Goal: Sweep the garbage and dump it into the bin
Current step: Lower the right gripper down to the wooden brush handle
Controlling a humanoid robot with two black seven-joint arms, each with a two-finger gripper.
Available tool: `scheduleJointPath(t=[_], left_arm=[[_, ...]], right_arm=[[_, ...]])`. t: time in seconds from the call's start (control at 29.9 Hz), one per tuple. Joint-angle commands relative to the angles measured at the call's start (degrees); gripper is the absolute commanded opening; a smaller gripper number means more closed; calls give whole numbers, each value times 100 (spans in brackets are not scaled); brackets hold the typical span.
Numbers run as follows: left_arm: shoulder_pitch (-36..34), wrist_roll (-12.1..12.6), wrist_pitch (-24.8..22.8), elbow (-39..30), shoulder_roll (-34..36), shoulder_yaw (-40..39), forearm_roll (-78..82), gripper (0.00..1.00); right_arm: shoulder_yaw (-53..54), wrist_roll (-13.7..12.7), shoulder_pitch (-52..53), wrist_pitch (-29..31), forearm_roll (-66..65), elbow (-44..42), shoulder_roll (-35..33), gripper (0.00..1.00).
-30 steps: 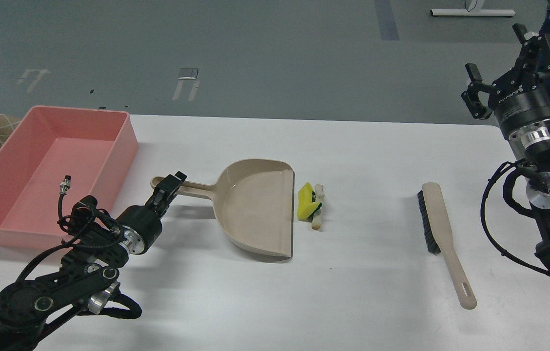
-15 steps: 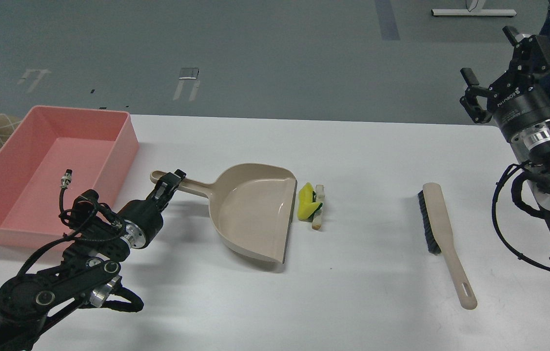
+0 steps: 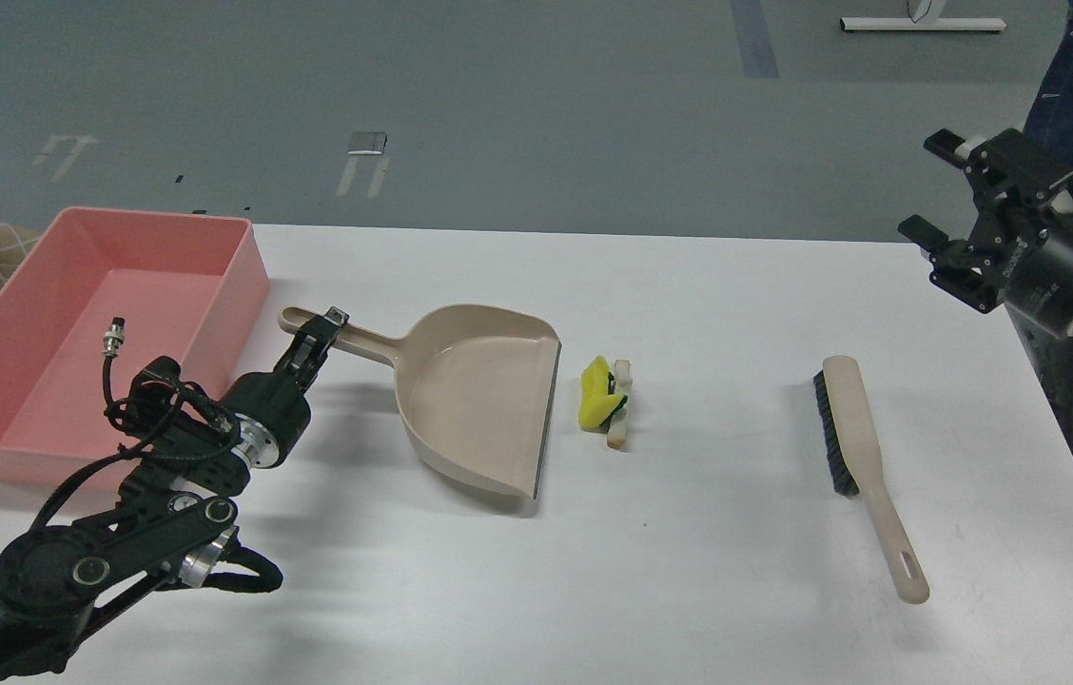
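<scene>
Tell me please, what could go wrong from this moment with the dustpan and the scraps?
1. The left end effector holds the dustpan only at its thin handle end, so the pan might twist or slip.
2. A gap lies between the dustpan lip and the garbage, so sweeping may scatter scraps over the table.
3. The brush lies untouched; the right end effector is open, high and far from it.

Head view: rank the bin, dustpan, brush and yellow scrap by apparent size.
1. bin
2. dustpan
3. brush, clearly narrower than the dustpan
4. yellow scrap
All sit at similar depth on the table, so the order looks reliable.
</scene>
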Motion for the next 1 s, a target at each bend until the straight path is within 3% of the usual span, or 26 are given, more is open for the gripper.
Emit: scheduleJointPath(t=[0.0,0.23,0.53,0.97], left_arm=[[11,-16,19,0,0,-4,0,0],[11,-156,19,0,-52,-4,44,0],[-7,-297,19,-9,-114,5,62,0],[-7,-297,19,-9,-132,5,62,0]], right_arm=[[-530,-18,-25,7,-787,708,-690,100],[-1136,-141,-87,86,-1844,1412,-1508,100],[-1331,-132,-105,489,-2039,1474,-1948,100],[-1331,-176,-632,543,-2610,1492,-1913,100]])
